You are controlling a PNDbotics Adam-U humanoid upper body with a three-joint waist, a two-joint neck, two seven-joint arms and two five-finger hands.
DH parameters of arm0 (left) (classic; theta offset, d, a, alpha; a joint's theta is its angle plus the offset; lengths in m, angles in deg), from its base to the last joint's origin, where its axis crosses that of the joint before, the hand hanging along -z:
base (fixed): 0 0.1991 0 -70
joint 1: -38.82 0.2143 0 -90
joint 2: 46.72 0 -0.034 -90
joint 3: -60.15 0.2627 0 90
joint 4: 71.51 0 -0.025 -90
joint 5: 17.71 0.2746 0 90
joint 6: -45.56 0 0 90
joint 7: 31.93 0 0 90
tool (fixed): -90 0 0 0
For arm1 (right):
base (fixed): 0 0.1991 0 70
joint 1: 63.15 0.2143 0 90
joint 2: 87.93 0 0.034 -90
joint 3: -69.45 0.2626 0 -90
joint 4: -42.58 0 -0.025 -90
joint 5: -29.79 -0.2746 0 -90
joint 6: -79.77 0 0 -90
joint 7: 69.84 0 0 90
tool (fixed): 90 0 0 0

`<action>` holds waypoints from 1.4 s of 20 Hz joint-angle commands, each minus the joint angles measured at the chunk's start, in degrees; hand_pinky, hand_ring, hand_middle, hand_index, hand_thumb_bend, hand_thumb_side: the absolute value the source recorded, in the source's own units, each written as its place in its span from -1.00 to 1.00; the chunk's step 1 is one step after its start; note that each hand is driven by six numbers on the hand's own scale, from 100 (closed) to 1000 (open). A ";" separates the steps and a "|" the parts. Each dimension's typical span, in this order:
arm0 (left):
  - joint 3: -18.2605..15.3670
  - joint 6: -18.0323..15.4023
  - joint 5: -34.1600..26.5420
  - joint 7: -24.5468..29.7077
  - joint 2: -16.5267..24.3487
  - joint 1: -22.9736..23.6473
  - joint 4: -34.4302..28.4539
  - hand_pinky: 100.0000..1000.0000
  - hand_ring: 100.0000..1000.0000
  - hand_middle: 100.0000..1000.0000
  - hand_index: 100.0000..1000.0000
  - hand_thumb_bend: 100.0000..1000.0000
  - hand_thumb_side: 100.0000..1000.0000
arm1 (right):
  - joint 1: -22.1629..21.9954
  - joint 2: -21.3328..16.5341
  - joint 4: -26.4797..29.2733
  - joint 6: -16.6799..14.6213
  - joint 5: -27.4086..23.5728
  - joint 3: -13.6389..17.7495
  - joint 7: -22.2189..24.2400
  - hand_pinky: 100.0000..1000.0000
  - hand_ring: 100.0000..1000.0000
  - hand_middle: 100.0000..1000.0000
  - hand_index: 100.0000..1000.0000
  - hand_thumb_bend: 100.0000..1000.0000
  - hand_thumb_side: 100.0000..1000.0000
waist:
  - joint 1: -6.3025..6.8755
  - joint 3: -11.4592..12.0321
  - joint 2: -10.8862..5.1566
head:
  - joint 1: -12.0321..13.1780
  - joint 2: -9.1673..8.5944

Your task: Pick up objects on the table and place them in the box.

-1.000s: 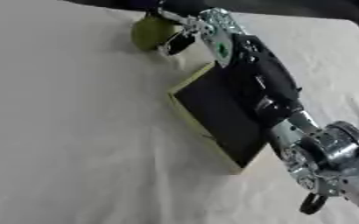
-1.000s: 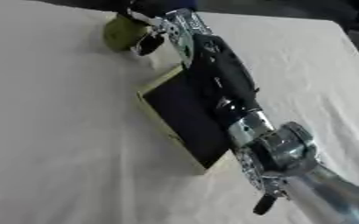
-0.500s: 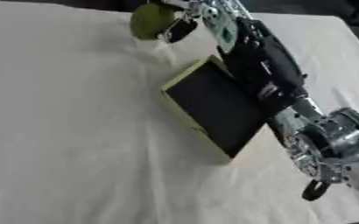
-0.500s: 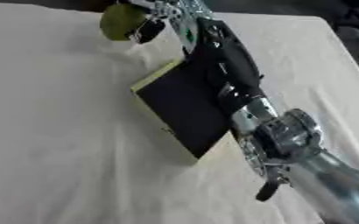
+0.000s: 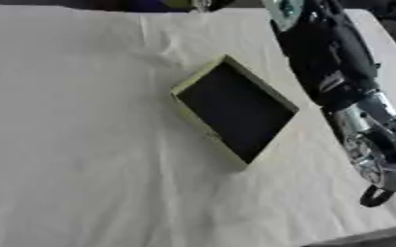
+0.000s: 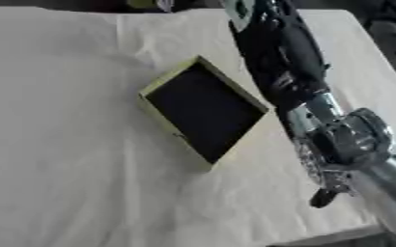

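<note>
1 arm [image 5: 328, 62] stretched past box [image 5: 235, 110]; right hand beyond top edge, state untellable.

A shallow box [image 5: 235, 112] with pale yellow-green walls and a dark inside lies askew at the centre of the table [image 5: 75, 144], which is draped in a creased off-white cloth. The robot's right arm [image 5: 328, 62], black with silver joints, runs from 4 o'clock up to 1 o'clock, passing just beside the box's right corner; its hand is cut off by the top edge.
</note>
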 commanded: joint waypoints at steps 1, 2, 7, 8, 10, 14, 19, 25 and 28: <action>-0.77 0.20 0.16 -0.30 1.22 -0.26 -0.85 0.46 0.69 0.25 0.41 -0.79 -0.08 | -1.34 -5.42 5.54 -1.00 -3.16 -2.46 -2.68 0.28 0.02 -0.24 0.19 -1.00 -1.00 | 0.56 -0.48 -1.76 | 1.33 0.03; -0.80 0.22 0.20 -0.34 1.24 -0.23 -0.85 0.46 0.69 0.25 0.41 -0.79 -0.08 | -2.63 -6.66 6.91 -1.46 -4.01 -3.49 -3.38 0.28 0.02 -0.23 0.20 -1.00 -1.00 | 0.78 -0.75 -1.77 | 1.71 -0.01; -0.89 0.28 0.32 -0.49 1.27 -0.04 -0.85 0.46 0.68 0.25 0.41 -0.79 -0.09 | -9.41 -12.14 13.76 -3.35 -8.22 -7.30 -4.79 0.27 0.03 -0.21 0.22 -1.00 -1.00 | 1.41 -1.37 -1.96 | 2.85 -0.08; -0.89 0.29 0.33 -0.51 1.28 0.00 -0.85 0.46 0.68 0.25 0.41 -0.79 -0.09 | -10.73 -13.06 15.18 -3.32 -9.09 -7.69 -4.68 0.27 0.03 -0.21 0.23 -1.00 -1.00 | 1.45 -1.42 -2.02 | 3.06 -0.04; -0.87 0.29 0.31 -0.53 1.24 0.04 -0.85 0.46 0.69 0.25 0.41 -0.79 -0.09 | -13.10 -14.74 18.10 -2.85 -10.89 -8.47 -4.10 0.27 0.03 -0.21 0.21 -1.00 -1.00 | 1.46 -1.51 -2.11 | 3.49 0.00; -0.92 0.35 0.31 -0.62 1.18 0.21 -0.85 0.46 0.69 0.25 0.41 -0.79 -0.08 | -17.65 -17.36 23.80 -0.33 -14.40 -9.46 -2.06 0.28 0.04 -0.20 0.20 -1.00 -1.00 | 1.36 -1.51 -2.09 | 4.23 0.15; -0.86 0.43 0.28 -0.71 0.97 0.28 -0.85 0.46 0.69 0.25 0.41 -0.80 -0.06 | -21.16 -18.81 30.78 3.26 -18.70 -10.06 0.10 0.27 0.03 -0.20 0.20 -1.00 -1.00 | 1.28 -1.40 -1.93 | 4.56 0.45; -0.78 0.48 0.21 -0.69 0.75 0.38 -0.85 0.46 0.69 0.25 0.41 -0.80 -0.06 | -24.88 -20.69 38.67 9.40 -26.44 -10.30 7.04 0.27 0.05 -0.18 0.22 -1.00 -1.00 | 1.28 -1.42 -1.92 | 4.69 0.59; -0.77 0.54 0.16 -0.71 0.64 0.49 -0.85 0.46 0.69 0.25 0.41 -0.81 -0.05 | -26.49 -20.31 39.98 10.95 -27.14 -10.62 9.54 0.28 0.07 -0.16 0.25 -1.00 -1.00 | 1.40 -1.49 -1.89 | 4.49 0.65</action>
